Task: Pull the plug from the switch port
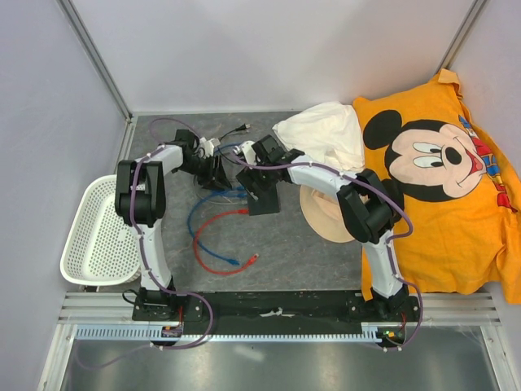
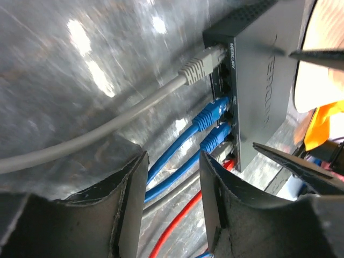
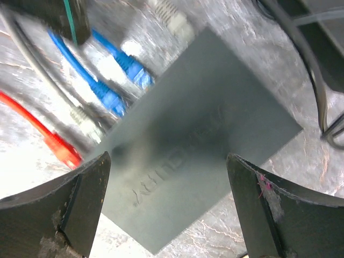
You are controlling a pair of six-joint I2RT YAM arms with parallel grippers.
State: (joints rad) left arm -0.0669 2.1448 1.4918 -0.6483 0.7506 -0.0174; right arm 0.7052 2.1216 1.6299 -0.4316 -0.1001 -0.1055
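With your right gripper (image 3: 167,161) spread astride the switch (image 3: 204,134) on the bench (image 1: 285,261), close to brace it, then set your spread left gripper (image 2: 172,161) on a blue plug (image 2: 212,115) in the switch port (image 2: 226,86) and pull straight out.

My open left claw (image 2: 172,161) faces the port edge (image 2: 228,99) of the flat matte black box (image 2: 266,102), crowded side by side with two grey plugs (image 2: 199,65), two blue plugs (image 2: 212,114) and a thin red cable (image 2: 180,223), while my spread right claw (image 3: 167,160) blocks its top.
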